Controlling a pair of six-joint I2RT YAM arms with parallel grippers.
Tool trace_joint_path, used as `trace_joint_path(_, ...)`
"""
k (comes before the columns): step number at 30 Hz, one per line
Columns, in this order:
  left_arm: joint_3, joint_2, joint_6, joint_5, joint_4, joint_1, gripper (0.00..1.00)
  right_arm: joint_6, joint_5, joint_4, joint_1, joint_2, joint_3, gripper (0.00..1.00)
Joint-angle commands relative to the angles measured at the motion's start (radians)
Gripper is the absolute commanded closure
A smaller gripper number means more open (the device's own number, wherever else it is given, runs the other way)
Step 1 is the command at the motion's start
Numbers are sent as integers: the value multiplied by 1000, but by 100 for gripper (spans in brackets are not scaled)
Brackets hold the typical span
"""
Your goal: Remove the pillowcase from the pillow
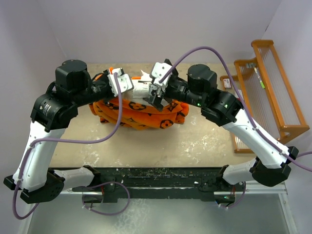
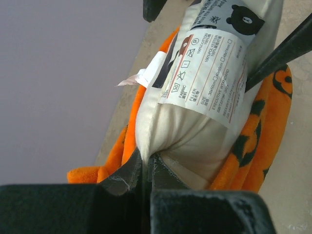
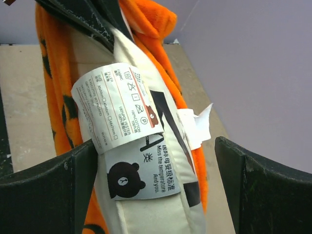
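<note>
Pillow point(image 1: 142, 87) and pillowcase point(image 1: 141, 111) hang from my left tool above the tabletop point(image 1: 161, 146), toward 12 o'clock from my bases. The cream end of the pillow pokes out at 12; the orange cover is bunched round the rest, toward 6.

Left tool point(image 2: 146, 170) is clamped tight on a pinch of cream fabric at the pillow's seamed edge. Right tool point(image 3: 153, 161) is spread fully and holds nothing. Its fingers stand either side of the exposed pillow end, with the care label point(image 3: 122, 107) between them.

Handling, my read: both pieces are light and soft. The plush cover should drag and stretch rather than slide, and the filling squashes under grip. The best hold for the right tool looks like the loose orange fabric at 9 o'clock in its wrist view, not the pillow.
</note>
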Motion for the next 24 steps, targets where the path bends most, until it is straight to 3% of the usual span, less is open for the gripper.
trace_joint_path(1,69,-32,9,45,136,-4,100,-62,118,57,4,-10,69,0)
trace_joint_path(8,73,-25,-2,48,158,-4,100,-63,-175,-164,8,104,165,1)
trace_joint_path(12,79,-26,-6,58,162,-4,100,-58,-139,-176,11,147,129,2)
trace_joint_path(16,81,-33,-7,64,159,-3,100,-39,-126,-27,7,135,79,9)
trace_joint_path(19,78,-45,-11,74,152,-4,100,12,-133,58,-22,115,60,36)
trace_joint_path(21,75,-53,-26,72,154,-4,99,40,-158,88,-50,95,45,63)
trace_joint_path(23,73,-62,-34,66,149,-4,90,67,-171,112,-79,73,18,94)
trace_joint_path(24,71,-65,-38,61,146,-4,85,85,-175,124,-93,62,0,100)
